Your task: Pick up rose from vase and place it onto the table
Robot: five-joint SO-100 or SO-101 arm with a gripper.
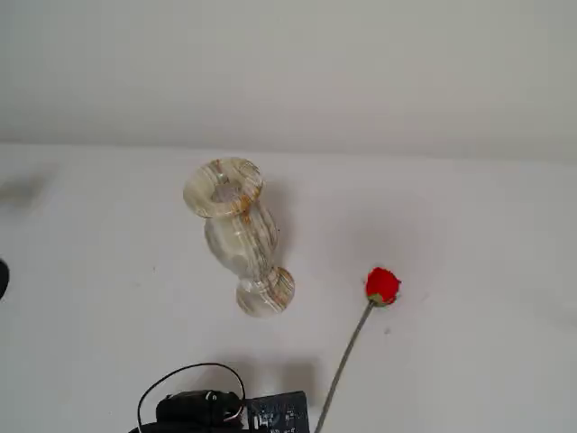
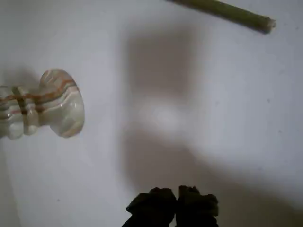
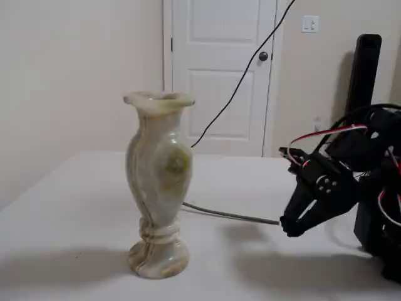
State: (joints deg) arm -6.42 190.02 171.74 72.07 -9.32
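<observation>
The rose lies flat on the white table (image 1: 469, 234), red bud (image 1: 382, 285) to the right of the vase in a fixed view, stem (image 1: 347, 352) running to the bottom edge. The marbled vase (image 1: 236, 230) stands upright and empty. It also shows in the other fixed view (image 3: 158, 182), and its foot shows in the wrist view (image 2: 52, 104). My gripper (image 3: 291, 231) hovers low over the table just past the stem's cut end (image 3: 232, 215). In the wrist view the fingertips (image 2: 156, 203) meet, empty, well apart from the stem end (image 2: 222, 10).
My arm's base and a circuit board (image 1: 275, 413) sit at the bottom edge of a fixed view. A black cable (image 3: 238, 81) runs up toward the white door (image 3: 219, 69). A black post (image 3: 366, 69) stands behind the arm.
</observation>
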